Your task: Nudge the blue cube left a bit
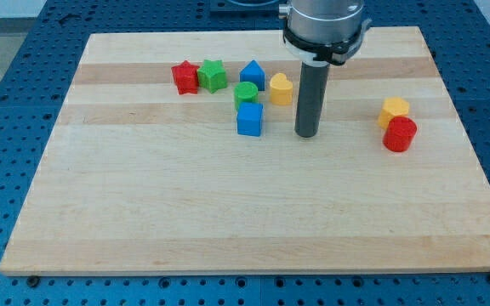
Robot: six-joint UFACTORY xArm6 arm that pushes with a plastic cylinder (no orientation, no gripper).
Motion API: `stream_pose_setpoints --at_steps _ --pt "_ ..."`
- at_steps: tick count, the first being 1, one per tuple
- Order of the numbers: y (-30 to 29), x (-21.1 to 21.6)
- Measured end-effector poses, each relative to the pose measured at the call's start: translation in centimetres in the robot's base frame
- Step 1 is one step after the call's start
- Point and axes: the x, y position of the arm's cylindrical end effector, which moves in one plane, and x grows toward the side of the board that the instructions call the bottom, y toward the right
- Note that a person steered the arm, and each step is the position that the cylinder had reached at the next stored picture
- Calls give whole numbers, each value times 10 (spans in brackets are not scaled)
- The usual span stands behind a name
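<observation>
Where my tip [306, 134] stands, blue cube [249, 120] lies left.

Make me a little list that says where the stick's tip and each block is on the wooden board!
my tip: on the board, right of the blue cube, a gap between them
blue cube: just below the green cylinder
green cylinder: touching or nearly touching the cube's top
blue house-shaped block: above the cylinder
yellow block: left of the rod
red star: beside green star, upper left
far right: yellow block, red block
</observation>
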Motion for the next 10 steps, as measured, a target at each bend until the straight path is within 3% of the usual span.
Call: stream_pose_setpoints --at_steps 5,9,10 --pt "-11 0" --pt "-45 -1" --pt "-76 15"
